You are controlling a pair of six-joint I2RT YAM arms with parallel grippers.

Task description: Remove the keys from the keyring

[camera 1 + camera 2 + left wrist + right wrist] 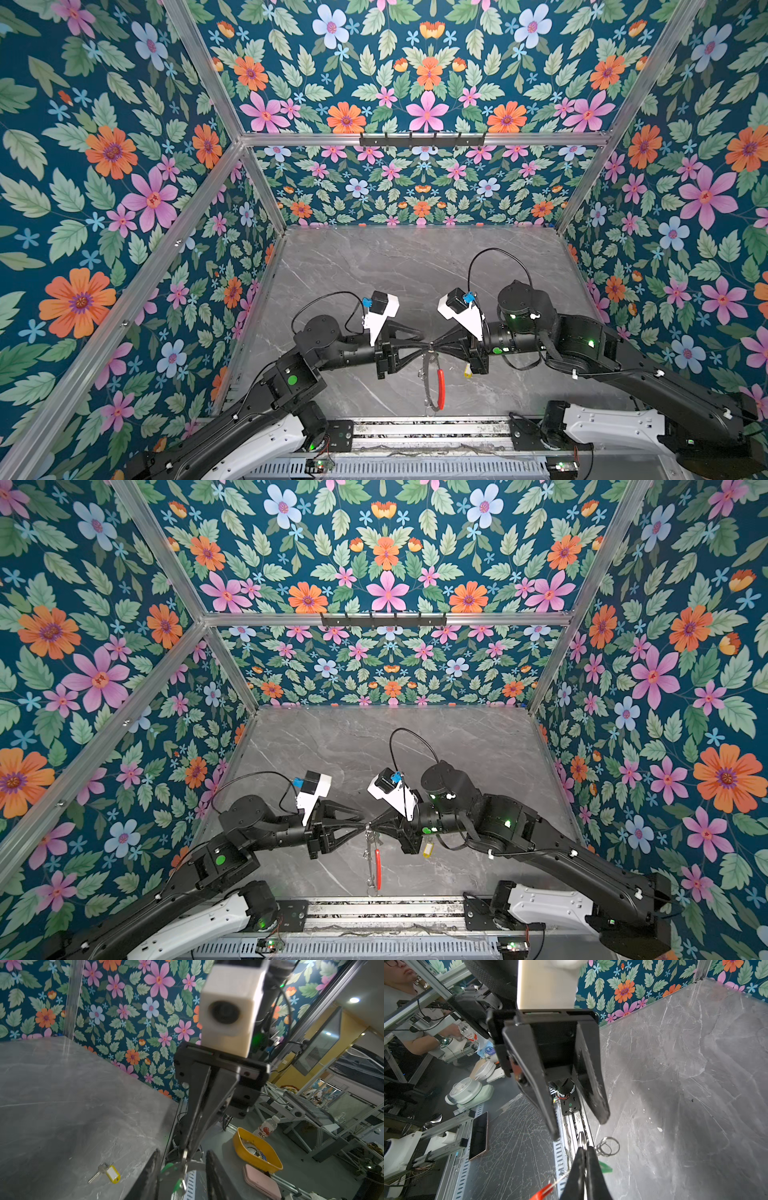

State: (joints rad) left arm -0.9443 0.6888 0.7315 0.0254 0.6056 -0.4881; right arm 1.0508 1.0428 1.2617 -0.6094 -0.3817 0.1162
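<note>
Above the near middle of the grey marble table (374,270), the two grippers meet tip to tip. The right gripper (435,345) reaches in from the right with its jaws pressed tight together, pinching the top of the keyring (439,388). The ring hangs down from that pinch toward the near edge of the table and shows almost edge-on in both top views. Its red sleeve (378,870) covers the right arc.

In the right wrist view, small wire loops (608,1146) sit just beside the closed fingertips. A green tag (605,1166) shows right next to them. The key that goes with that tag is too hidden to make out.

The left gripper (580,1128) comes in from the left with its jaws partway apart, and it has hold of nothing. In the left wrist view its two fingers (214,1176) stand on either side of the ring's top and the green tag, with a gap on each side.

The yellow-tagged key (106,1172) is off the ring. It lies flat on the table to the right of the hanging ring, near the base of the right gripper in both top views, and neither claw touches it.
</note>
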